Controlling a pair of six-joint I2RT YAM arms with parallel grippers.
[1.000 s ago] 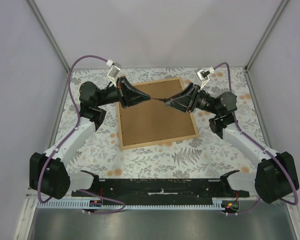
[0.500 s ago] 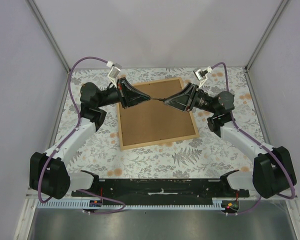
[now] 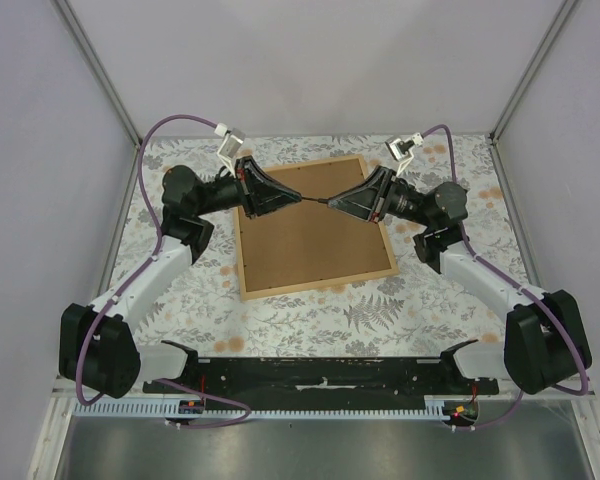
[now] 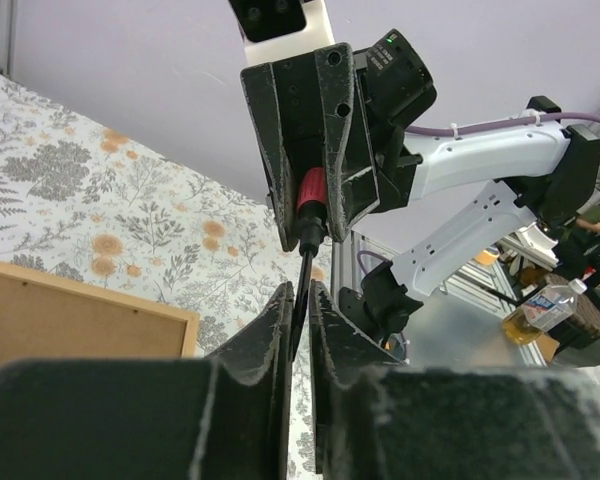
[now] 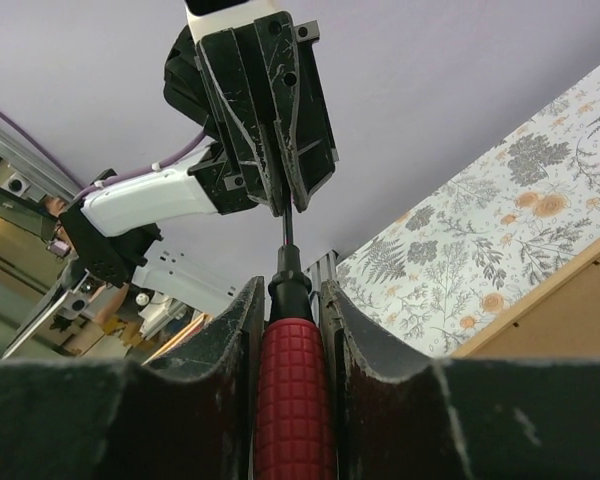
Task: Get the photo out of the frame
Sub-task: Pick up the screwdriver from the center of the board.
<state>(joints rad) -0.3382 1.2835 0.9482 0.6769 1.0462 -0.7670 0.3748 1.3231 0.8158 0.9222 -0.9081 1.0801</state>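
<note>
Two hands (image 3: 300, 197) (image 3: 330, 203) over frame (image 3: 310, 250), gripping screwdriver (image 5: 293, 400)

The left claw (image 4: 298, 300) is filling the bottom of the view. Its two dark fingers (image 4: 265, 340) are pressing together on the thin black shaft of a screwdriver (image 4: 311, 193). Straight ahead of its tips, the right claw (image 4: 315, 238) is pointing back at it and gripping the screwdriver's red handle between its own fingers. Beyond that claw, a white arm (image 4: 480, 165) with a purple cable (image 4: 500, 122) is stretching off to the right. Left of the left claw, a corner of the frame (image 4: 100, 298) is lying flat on a flowered tablecloth (image 4: 100, 190), its tan wooden edge bordering a brown board. Far to the right, a bottle (image 4: 545, 315) of amber liquid is showing.
</note>
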